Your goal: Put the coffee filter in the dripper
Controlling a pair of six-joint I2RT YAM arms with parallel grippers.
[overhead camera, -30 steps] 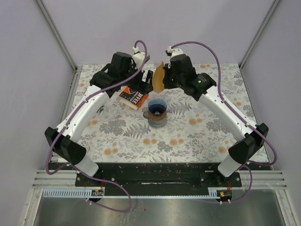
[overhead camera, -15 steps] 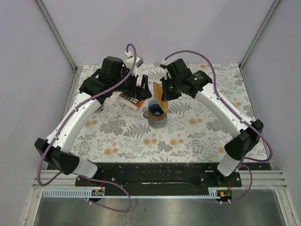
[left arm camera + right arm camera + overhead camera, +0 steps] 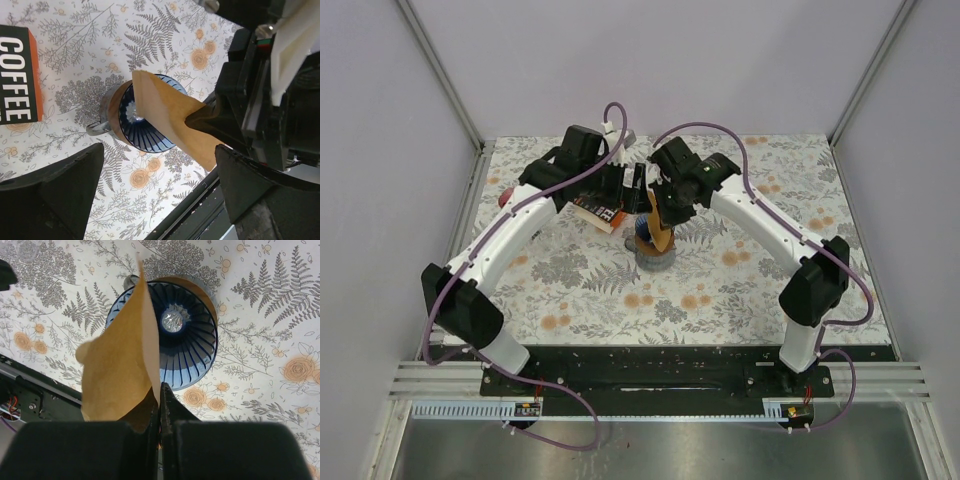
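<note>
The blue ribbed dripper point(image 3: 652, 244) stands on a brown base at mid table; it also shows in the left wrist view point(image 3: 135, 131) and the right wrist view point(image 3: 187, 347). My right gripper point(image 3: 160, 390) is shut on the edge of the brown paper coffee filter point(image 3: 120, 370) and holds it flat and upright just above the dripper, its tip over the rim. The filter also shows in the top view point(image 3: 661, 228) and the left wrist view point(image 3: 170, 120). My left gripper point(image 3: 160, 195) is open and empty, hovering beside the dripper.
A black and orange coffee box point(image 3: 602, 209) lies left of the dripper, also in the left wrist view point(image 3: 17, 75). A red object point(image 3: 505, 198) sits near the table's left edge. The table's black front edge point(image 3: 30, 390) lies well in front of the dripper.
My right gripper has carried the filter down and toward the front, from behind the dripper to right over it. My left arm has come down a little beside the dripper.
</note>
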